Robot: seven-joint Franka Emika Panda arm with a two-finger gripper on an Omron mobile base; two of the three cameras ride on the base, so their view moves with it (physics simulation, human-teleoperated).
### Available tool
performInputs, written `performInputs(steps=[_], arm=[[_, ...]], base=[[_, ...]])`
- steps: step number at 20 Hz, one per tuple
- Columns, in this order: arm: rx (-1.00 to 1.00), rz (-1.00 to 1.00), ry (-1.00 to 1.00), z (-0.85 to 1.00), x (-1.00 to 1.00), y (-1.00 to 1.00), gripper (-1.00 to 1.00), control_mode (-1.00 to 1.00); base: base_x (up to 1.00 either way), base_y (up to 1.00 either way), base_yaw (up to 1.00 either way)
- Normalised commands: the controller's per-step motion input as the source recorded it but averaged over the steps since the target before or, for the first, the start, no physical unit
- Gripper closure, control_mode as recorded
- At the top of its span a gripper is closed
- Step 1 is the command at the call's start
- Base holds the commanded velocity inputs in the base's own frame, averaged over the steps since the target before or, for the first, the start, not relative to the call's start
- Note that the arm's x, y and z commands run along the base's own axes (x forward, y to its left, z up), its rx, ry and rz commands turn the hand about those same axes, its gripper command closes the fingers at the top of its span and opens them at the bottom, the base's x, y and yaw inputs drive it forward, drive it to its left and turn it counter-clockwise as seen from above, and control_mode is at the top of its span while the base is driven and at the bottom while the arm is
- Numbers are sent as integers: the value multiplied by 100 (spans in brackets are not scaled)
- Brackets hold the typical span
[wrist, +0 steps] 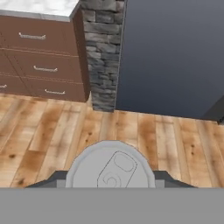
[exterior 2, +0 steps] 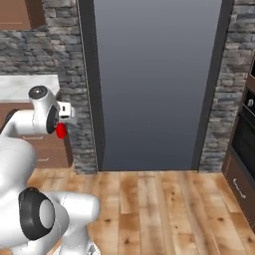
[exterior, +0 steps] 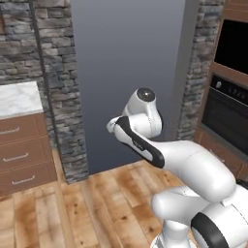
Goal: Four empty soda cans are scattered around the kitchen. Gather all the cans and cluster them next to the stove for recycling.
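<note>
the left base view is looking forward and down from behind the arm (exterior: 193, 169), from its left side. the right base view is looking the same way from the right side. both are seeing the big grey doorway (exterior: 128, 72), the stone wall (exterior 2: 64, 45), the wood floor (exterior 2: 159, 204) and the brown drawers (exterior: 24, 155). the hand view is sitting low and close over a can top (wrist: 110, 168), facing the drawers and doorway.

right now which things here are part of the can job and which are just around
Part of the job:
- soda can, silver top showing, held between the fingertips
- gripper, shut on it

Just around:
- wood drawers under the marble counter
- wall oven
- stone wall
- plank floor
</note>
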Motion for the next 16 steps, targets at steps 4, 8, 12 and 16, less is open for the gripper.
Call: performInputs(steps=[4,8,12,16], arm=[[0,0,0,0,0,0,100,100],[0,0,0,0,0,0,100,100],[0,0,0,0,0,0,100,100],[0,0,0,0,0,0,100,100]], base=[[100,15,-3],[100,0,-13],[66,81,-1],[27,100,0]])
